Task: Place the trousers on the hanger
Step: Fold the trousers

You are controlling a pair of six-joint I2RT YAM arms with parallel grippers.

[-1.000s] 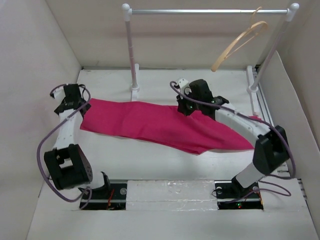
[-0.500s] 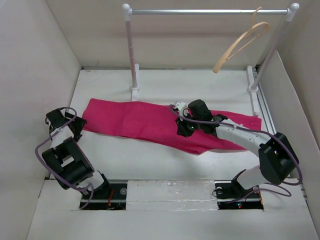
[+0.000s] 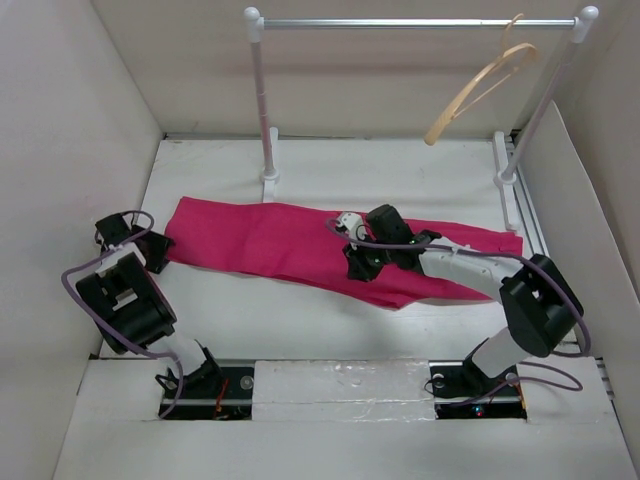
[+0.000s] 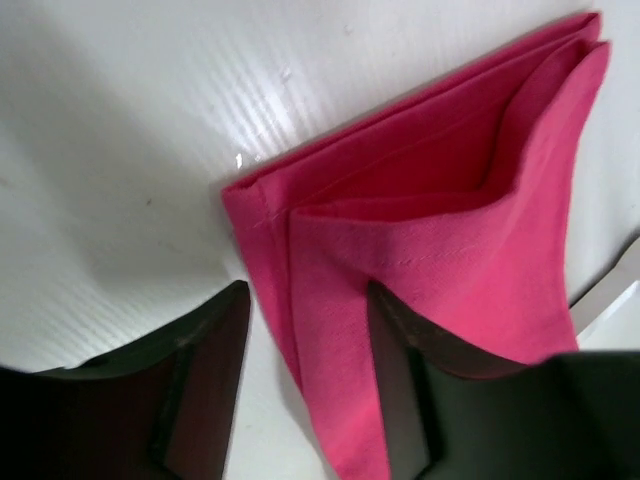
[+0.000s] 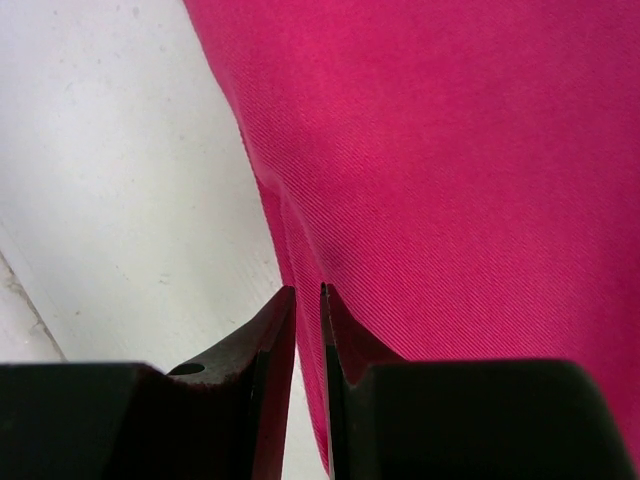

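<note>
**Caller:** Nothing's on the hanger (image 3: 480, 92) yet. It hangs bare at the right end of the rail (image 3: 400, 22), well apart from the cloth.

**Spotter:** And the trousers (image 3: 260, 240)?

**Caller:** Flat on the counter (image 3: 400, 165), stretched left to right between your two arms. By my reckoning the whole lift and drape is left for you.

**Spotter:** How are the jaws?

**Caller:** Your left jaws stand open at the cloth's left end, straddling its layered corner without pinching it. Your right jaws sit at the near edge around mid-length, almost together with just a thin slit between them. I can't tell whether a fold is caught in there.

**Spotter:** Anything hidden?

**Caller:** Your right arm covers part of the right half, and no waist button shows. The hanger's hook is hard to make out against the rail. Both wrist views show cloth and counter, the left one also part of the rack's white foot.
</note>
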